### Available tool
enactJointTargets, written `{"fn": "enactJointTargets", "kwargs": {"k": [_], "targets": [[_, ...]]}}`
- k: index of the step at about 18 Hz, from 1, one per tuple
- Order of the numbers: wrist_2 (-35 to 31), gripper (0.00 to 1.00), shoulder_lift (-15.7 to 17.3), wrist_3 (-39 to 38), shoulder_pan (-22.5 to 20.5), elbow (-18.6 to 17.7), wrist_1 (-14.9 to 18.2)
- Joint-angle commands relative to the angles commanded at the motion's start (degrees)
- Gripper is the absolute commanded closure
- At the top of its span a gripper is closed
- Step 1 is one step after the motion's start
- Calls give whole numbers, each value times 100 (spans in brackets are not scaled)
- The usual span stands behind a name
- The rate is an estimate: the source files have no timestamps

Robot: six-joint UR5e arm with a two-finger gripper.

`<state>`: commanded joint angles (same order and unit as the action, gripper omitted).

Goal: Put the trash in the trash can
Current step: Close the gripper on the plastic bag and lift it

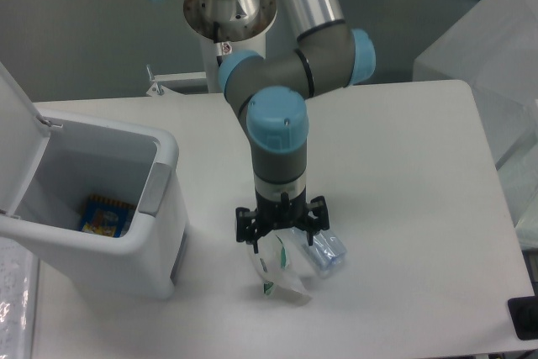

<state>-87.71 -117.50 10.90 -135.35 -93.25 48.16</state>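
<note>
The pincer point(281, 234) hangs low over the trash, its black fingers spread wide to either side and gripping nothing. Beneath its right-hand side, on the white surface point(403, 174), lies a crushed clear plastic bottle point(322, 252). Its long axis runs diagonally, from under the pincer toward the lower right, and the end that shows juts out just past the right-hand finger. Touching the bottle on its left side is a clear plastic cup or lid with green markings point(276, 268), partly under the pincer as well. Whether the fingertips already touch either piece cannot be told from this view.

The coming move seems to turn on how the spread fingers sit over the trash. They look to straddle the upper end of the green-marked clear plastic rather than its middle, so a closing grip would likely catch it near one end, and the crumpled plastic may slip or swing.

The trash can point(92, 199) stands well apart to the left, lid swung open. A colourful yellow and blue packet point(105, 215) already rests at its bottom.

No brand or label can be read. The green marks on the cup and the print on the packet are too small to make out.
</note>
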Motion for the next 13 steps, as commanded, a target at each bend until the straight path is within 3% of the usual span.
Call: {"fn": "enactJointTargets", "kwargs": {"k": [6,10,13], "targets": [[0,0,-167,-114,9,44,0],[17,33,-176,-220,9,70,0],[17,50,-176,-220,18,70,0]]}}
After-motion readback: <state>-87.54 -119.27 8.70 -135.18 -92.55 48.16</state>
